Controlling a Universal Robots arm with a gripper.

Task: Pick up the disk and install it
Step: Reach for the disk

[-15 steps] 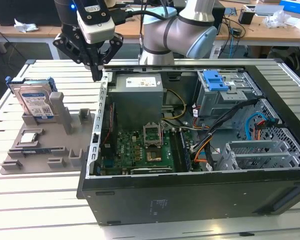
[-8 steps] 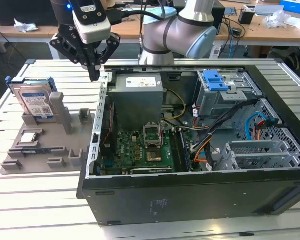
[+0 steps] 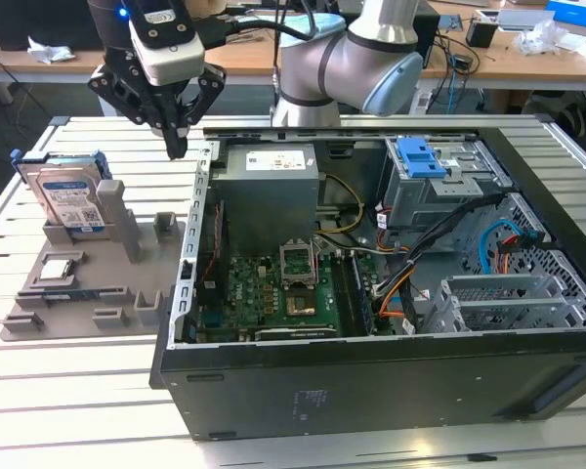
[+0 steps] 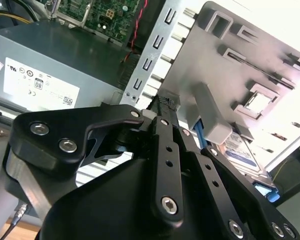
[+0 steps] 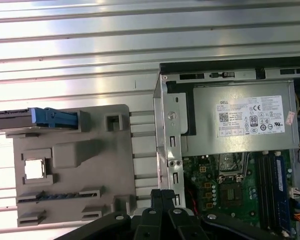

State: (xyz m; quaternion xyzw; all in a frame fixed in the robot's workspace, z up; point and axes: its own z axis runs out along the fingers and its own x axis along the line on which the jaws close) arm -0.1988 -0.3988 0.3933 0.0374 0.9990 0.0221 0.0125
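Our black end effector (image 3: 178, 147), pinched narrow and empty, hovers by the edge of the open black computer case (image 3: 371, 386). The flat silver, blue-framed disk (image 3: 71, 200) stands upright at a corner of the grey plastic holder (image 3: 88, 283).

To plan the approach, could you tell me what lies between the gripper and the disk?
In the exterior view, the grey tray's upright post stands between the gripper and the disk, beside the disk.

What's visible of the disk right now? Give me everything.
The disk is a flat silver drive with a white-and-blue label and a blue plastic carrier frame along its edges. It stands upright on edge in a slot of the grey holder tray, on the exterior view's left, outside the computer case. Nothing grips it: the gripper hangs empty above the gap between tray and case, apart from it.
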